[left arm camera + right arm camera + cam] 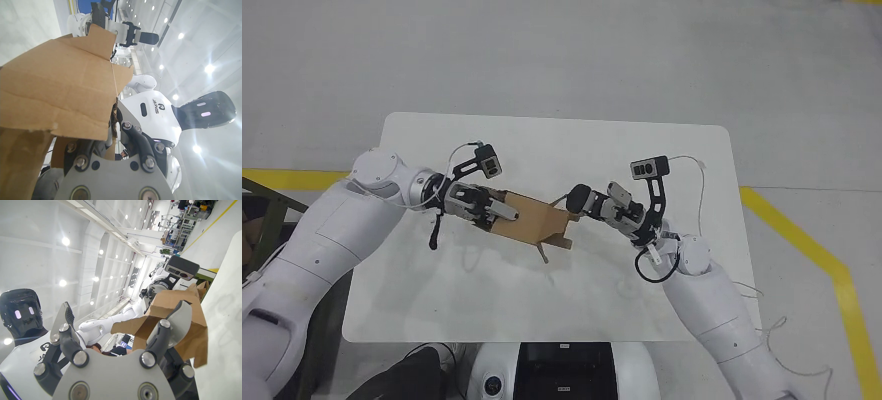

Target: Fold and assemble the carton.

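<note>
A brown cardboard carton (532, 220), partly opened with loose flaps, hangs over the middle of the white table (542, 140) between both arms. My left gripper (504, 209) is shut on the carton's left end; in the left wrist view the carton (56, 85) covers most of the fingers (130, 121). My right gripper (580, 198) stands open at the carton's right end. In the right wrist view one finger (179, 317) rests against the carton (196, 321) at its open end, and the other finger (66, 313) is far off it in the air.
A dark green bin (262, 210) holding cardboard stands off the table's left side. Yellow floor lines (822, 250) run beside the table. Bare tabletop surrounds the carton on all sides.
</note>
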`<action>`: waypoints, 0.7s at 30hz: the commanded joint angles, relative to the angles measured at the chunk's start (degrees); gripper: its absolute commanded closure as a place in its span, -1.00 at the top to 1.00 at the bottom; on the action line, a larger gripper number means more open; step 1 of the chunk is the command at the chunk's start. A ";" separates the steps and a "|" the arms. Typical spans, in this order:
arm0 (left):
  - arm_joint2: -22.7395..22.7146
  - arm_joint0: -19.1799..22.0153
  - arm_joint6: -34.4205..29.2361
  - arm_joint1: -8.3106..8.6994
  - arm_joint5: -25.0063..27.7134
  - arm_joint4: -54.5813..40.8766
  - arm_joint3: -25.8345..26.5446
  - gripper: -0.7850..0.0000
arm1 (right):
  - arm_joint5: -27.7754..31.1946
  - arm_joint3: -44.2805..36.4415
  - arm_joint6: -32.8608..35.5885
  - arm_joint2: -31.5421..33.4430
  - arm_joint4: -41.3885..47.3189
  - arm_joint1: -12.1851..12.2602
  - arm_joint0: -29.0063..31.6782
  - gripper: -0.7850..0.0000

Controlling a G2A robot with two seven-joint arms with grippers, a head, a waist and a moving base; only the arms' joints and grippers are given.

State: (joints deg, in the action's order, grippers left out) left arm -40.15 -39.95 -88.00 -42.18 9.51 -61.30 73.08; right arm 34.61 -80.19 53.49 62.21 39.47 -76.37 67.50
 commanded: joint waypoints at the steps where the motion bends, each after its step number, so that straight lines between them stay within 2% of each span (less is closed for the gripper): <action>1: 0.11 0.39 0.00 0.10 0.80 -0.44 -0.30 -1.00 | -1.68 -1.22 0.17 1.57 -1.59 0.50 0.98 1.00; 6: 0.41 1.47 0.00 0.41 -0.03 -3.86 -1.97 -1.00 | -7.60 -4.34 1.56 4.42 -7.41 1.88 4.59 1.00; 10: 0.72 2.09 0.00 0.37 -1.36 -7.81 -2.32 -1.00 | -10.63 -6.03 2.62 4.27 -8.50 2.37 7.65 1.00; 21: 1.45 2.80 0.00 0.38 -6.15 -16.18 0.52 -1.00 | -8.78 -3.73 2.64 -1.49 -5.49 1.47 8.34 1.00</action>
State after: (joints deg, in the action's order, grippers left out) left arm -38.69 -37.13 -88.00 -41.80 3.80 -76.90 73.46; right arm 25.63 -84.16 56.09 61.15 33.65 -74.81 76.00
